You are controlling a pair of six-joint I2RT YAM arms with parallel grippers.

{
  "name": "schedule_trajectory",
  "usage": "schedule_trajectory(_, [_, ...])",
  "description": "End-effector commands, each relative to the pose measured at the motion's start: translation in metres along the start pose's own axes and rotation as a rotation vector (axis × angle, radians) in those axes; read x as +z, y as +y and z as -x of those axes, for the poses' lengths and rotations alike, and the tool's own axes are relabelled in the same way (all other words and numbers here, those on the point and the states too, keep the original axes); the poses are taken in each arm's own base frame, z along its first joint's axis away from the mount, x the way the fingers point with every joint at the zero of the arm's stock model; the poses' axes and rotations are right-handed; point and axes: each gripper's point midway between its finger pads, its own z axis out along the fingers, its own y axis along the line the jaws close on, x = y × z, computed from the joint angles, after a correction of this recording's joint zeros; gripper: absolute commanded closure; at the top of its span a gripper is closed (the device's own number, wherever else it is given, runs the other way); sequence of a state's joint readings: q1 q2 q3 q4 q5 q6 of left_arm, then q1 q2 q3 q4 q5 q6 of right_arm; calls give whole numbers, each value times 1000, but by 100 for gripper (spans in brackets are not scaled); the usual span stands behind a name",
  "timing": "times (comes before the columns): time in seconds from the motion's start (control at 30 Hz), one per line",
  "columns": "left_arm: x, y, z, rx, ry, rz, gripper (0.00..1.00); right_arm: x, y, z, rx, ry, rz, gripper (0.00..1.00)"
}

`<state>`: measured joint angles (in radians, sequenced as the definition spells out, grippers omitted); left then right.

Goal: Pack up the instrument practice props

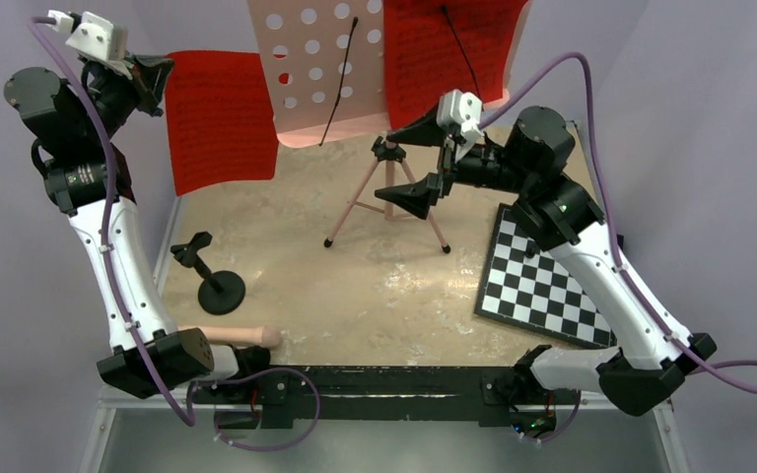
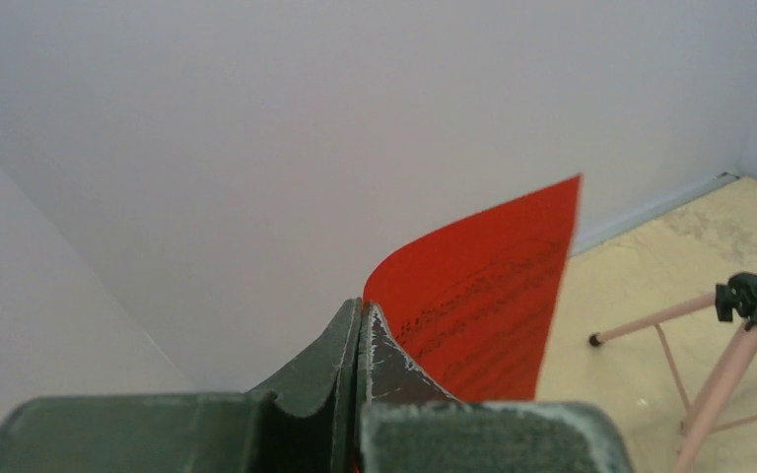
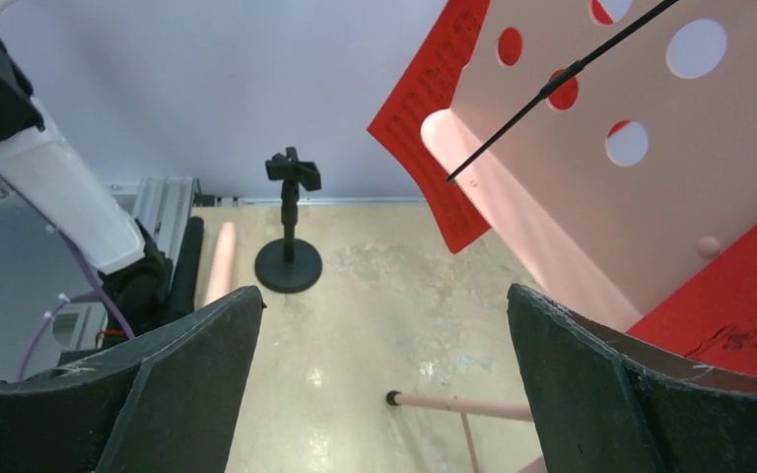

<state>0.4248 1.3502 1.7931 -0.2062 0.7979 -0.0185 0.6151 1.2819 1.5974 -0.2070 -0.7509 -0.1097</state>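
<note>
1. Looking down from the top external view, the left claw is raised at the far left, clamped on the edge of a red sheet. The sheet hangs just beside the pink music stand. A careless sideways swing could drag the page across the perforated desk and tip the tripod.
2. In the left wrist view, the jaws are pressed flat together on the sheet's edge (a thin bite, by the look of it). The curled paper could slip free or tear if it is moved fast.
3. In the right wrist view, the right claw gapes wide and holds nothing, close before the desk. A second red page lies on the desk. Closing blindly might snag the thin black wire or shove the stand over. The black round-base stand and pink rod sit on the table, well apart from it.
</note>
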Motion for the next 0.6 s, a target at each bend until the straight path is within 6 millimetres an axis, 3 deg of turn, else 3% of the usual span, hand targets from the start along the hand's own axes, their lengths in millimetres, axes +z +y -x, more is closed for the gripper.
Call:
schedule_trajectory(0.0, [3,-15,-36,-80,36,-54,100,-20,13,2,-95,0,-6,1])
schedule_trajectory(0.27, [4,-12,-131,-116,210,-86,100,-32,17,-18,-109,62,-31,1])
schedule_trajectory(0.57, [26,19,-221,-148,365,-82,100,-30,12,-26,-114,81,-41,1])
